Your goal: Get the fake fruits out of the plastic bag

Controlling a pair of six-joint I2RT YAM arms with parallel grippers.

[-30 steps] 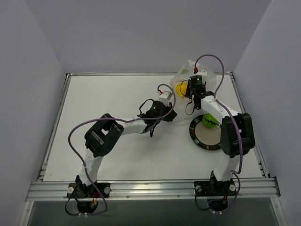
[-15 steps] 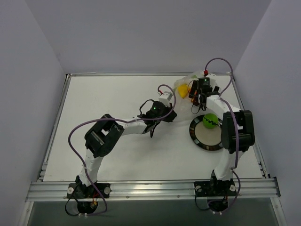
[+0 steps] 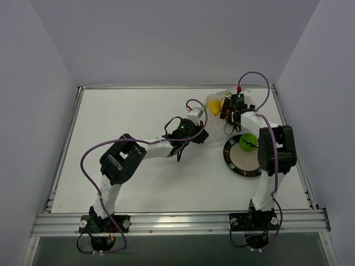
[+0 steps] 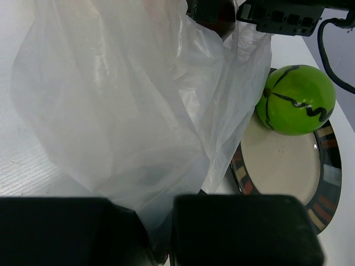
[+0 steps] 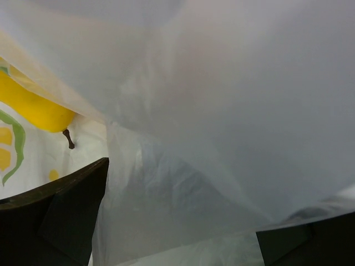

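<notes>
At far right of table (image 3: 138, 166), near back edge: plastic bag (image 3: 215, 101), slumped, one fold nipped tight by left gripper (image 4: 166, 216), presumably to anchor film while contents are drawn out. Right gripper (image 5: 183, 233): fingers spread wide against bag film, nothing clamped, likely seeking yellow fruit (image 5: 33, 105) inside. Green fruit (image 4: 295, 100): already out, resting on plate (image 4: 283, 166) beside bag.

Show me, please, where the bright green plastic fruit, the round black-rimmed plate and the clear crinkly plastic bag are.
bright green plastic fruit (image 4: 297, 100): left wrist view, middle of its side.
round black-rimmed plate (image 4: 280, 166): left wrist view, bare cream centre.
clear crinkly plastic bag (image 4: 127, 100): left wrist view, broad front fold.
</notes>
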